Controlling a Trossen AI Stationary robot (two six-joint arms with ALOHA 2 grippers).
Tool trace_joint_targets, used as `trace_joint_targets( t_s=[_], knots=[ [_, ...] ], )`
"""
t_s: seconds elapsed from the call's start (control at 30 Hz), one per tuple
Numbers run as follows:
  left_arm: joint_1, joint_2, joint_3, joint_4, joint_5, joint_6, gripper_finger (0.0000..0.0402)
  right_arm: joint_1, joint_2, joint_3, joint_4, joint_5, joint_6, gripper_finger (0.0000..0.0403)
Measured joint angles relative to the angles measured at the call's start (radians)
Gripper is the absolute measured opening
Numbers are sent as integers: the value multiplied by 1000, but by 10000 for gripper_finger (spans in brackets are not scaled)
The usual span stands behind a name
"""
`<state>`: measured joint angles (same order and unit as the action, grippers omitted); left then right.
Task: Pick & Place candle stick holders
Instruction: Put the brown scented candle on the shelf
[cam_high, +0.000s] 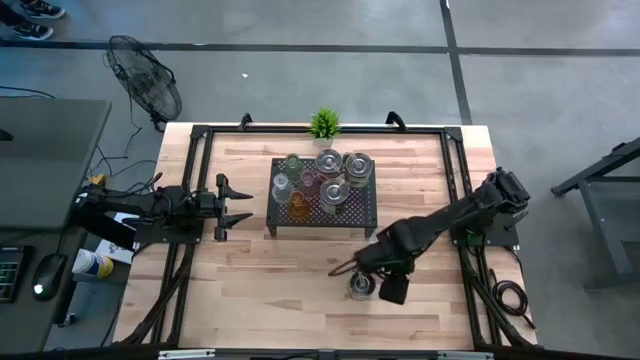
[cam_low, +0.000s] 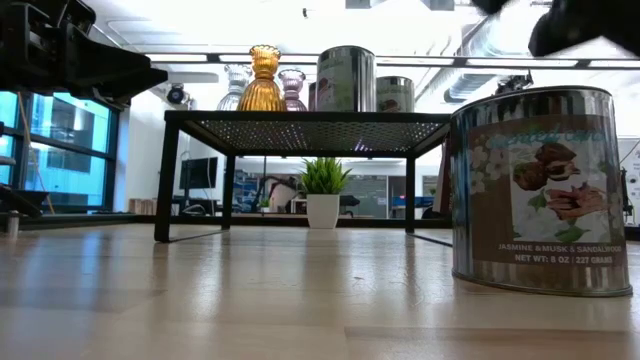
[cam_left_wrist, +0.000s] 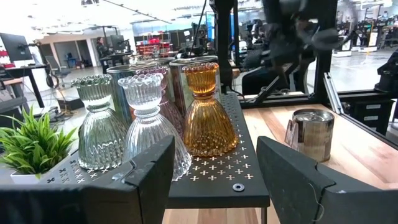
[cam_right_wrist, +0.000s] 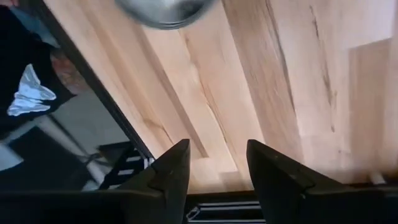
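Amber ribbed holder (cam_left_wrist: 208, 115), silver labelled tin (cam_low: 538, 190), black perforated rack (cam_left_wrist: 230, 177)

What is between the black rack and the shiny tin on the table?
Wooden table, with part of the right arm over it, lies between the black rack and the silver tin, in the high view.

Silver tin (cam_right_wrist: 165, 11) on the table: only its lower rim shows in right wrist view, rest cut off. From above, right gripper (cam_high: 375, 283) partly overlaps the tin (cam_high: 360, 287). Holders behind amber holder (cam_left_wrist: 208, 112) on rack (cam_left_wrist: 236, 168) mostly hidden.
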<state>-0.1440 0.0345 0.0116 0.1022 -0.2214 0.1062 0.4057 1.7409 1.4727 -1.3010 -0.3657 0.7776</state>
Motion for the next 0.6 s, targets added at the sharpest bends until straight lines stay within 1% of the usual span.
trace_joint_targets(
  t_s=[0.1, 0.27, 0.43, 0.6],
  knots=[
    [0, 0, 0, 0, 0, 0, 222, 54, 23, 77, -21, 52, 0, 140],
    [0, 0, 0, 0, 0, 0, 222, 123, 93, 133, 96, 70, -12, 119],
    [0, 0, 0, 0, 0, 0, 222, 104, 128, 139, 58, 79, -19, 102],
    [0, 0, 0, -1, 0, 0, 222, 69, 126, 131, 45, 123, -64, 108]
  ],
)
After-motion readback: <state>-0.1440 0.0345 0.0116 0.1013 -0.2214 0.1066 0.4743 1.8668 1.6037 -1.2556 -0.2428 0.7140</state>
